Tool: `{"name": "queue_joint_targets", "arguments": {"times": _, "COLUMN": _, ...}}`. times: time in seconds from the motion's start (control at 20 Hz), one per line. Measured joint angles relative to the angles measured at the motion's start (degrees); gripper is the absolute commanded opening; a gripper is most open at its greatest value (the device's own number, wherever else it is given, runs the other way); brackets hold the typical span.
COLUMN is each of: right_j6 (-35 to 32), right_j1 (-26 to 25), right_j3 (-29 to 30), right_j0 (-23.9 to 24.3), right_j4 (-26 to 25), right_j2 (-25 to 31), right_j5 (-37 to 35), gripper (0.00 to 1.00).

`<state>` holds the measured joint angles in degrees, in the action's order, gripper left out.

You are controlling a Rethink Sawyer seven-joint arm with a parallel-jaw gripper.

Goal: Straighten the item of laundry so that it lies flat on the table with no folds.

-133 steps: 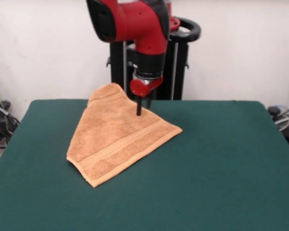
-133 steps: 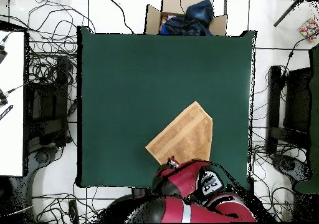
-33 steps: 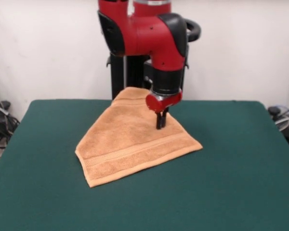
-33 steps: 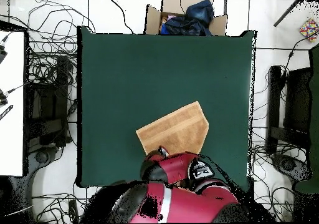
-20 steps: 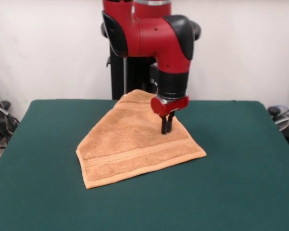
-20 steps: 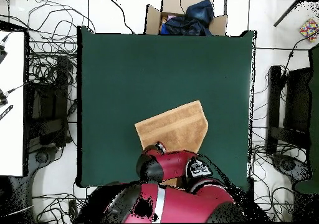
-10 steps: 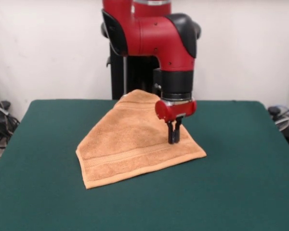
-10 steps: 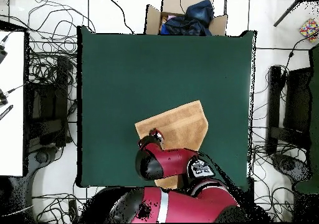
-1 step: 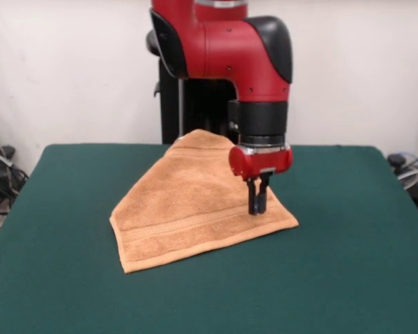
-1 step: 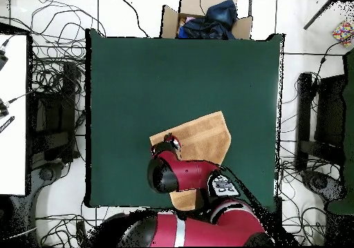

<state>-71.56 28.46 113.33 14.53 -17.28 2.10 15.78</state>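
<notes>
The orange-tan item of laundry (image 9: 188, 198) lies on the green table (image 9: 334, 278), left of centre toward the far edge. It forms a rough triangle, with a raised fold at its far corner (image 9: 195, 137) and a border band along the near edge. My gripper (image 9: 256, 210) points down at a slight tilt over the towel's right corner, its tips at or just above the cloth. Its two black fingers (image 9: 251, 198) stand close together, shut, with no cloth visibly pinched. In the overhead view the towel (image 10: 204, 135) lies near the robot's side of the table (image 10: 138, 79), partly under the red arm (image 10: 180, 176), which hides the gripper.
A cardboard box (image 10: 207, 17) holding dark blue cloth stands beyond the table's far edge in the overhead view. Cables (image 10: 55, 72) cover the floor on both sides. The black pedestal (image 9: 195, 104) rises just behind the towel's far corner.
Earlier the towel was dragged and swung to the front view's right. In the last second it has stayed still while my gripper moved right and slightly nearer, to its right corner.
</notes>
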Motion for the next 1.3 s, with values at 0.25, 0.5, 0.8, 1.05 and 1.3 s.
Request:
{"name": "queue_joint_targets", "arguments": {"times": 0.25, "right_j6": 0.0, "right_j1": -0.4, "right_j3": -0.9, "right_j0": -0.7, "right_j4": 3.0, "right_j2": 0.0, "right_j5": -3.0, "gripper": 0.0}}
{"name": "queue_joint_targets", "arguments": {"times": 0.5, "right_j6": 0.0, "right_j1": -0.3, "right_j3": -0.8, "right_j0": -0.6, "right_j4": 3.3, "right_j2": 0.0, "right_j5": -9.1, "gripper": 0.0}}
{"name": "queue_joint_targets", "arguments": {"times": 0.8, "right_j6": 0.0, "right_j1": -0.2, "right_j3": -0.9, "right_j0": -0.6, "right_j4": 3.3, "right_j2": 0.0, "right_j5": -19.3, "gripper": 0.0}}
{"name": "queue_joint_targets", "arguments": {"times": 1.05, "right_j6": 0.0, "right_j1": -0.3, "right_j3": -0.9, "right_j0": -0.6, "right_j4": 3.3, "right_j2": 0.0, "right_j5": -22.1, "gripper": 0.0}}
{"name": "queue_joint_targets", "arguments": {"times": 1.3, "right_j6": 0.0, "right_j1": -2.8, "right_j3": -1.7, "right_j0": -1.7, "right_j4": 2.9, "right_j2": -1.3, "right_j5": -21.8, "gripper": 0.0}}
